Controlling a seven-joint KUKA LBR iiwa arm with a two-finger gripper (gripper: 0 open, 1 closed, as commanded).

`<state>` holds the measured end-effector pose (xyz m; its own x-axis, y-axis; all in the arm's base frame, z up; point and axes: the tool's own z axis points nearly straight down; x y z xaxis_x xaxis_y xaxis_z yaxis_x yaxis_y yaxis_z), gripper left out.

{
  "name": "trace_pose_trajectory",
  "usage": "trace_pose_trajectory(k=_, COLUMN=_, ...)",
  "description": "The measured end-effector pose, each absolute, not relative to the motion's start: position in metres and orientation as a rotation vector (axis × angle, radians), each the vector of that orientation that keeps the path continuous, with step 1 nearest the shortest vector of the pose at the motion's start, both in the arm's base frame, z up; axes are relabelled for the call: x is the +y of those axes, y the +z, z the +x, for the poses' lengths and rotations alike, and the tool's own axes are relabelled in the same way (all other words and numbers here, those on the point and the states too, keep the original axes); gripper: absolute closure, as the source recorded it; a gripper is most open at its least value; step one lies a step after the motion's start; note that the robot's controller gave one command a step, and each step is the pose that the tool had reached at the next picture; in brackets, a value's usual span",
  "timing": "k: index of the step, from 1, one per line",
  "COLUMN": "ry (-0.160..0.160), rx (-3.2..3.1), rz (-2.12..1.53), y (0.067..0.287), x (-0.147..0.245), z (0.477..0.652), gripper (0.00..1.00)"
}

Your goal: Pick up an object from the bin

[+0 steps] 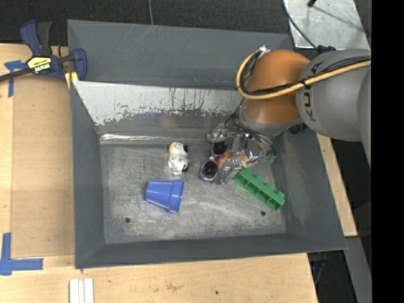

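a small glossy purple thing (209, 170) with dark rounded lenses, like toy sunglasses, lies near the middle of the bin (189, 223) floor. the gripper (231, 153), a tangle of shiny metal parts, sits low just to its right, touching or nearly touching it. how far the claw is open, and whether it has hold of anything, cannot be made out. a ribbed green plastic bar (260, 190) lies slanted just right of the claw. a small white figure (177, 157) lies to the left, its details too small to read. a blue plastic cup (165, 195) rests on its side nearer the front. the floor is scuffed grey metal. a smooth orange cover (273, 93) on the wrist hides the back right corner.
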<state>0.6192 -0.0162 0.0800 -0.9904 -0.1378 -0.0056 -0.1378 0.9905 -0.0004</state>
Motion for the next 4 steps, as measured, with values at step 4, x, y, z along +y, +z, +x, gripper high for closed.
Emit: trace_pose_trajectory(k=4, ry=0.001, rx=3.117, rz=-0.372, y=0.0848, x=0.0025, z=0.6124, gripper=1.0)
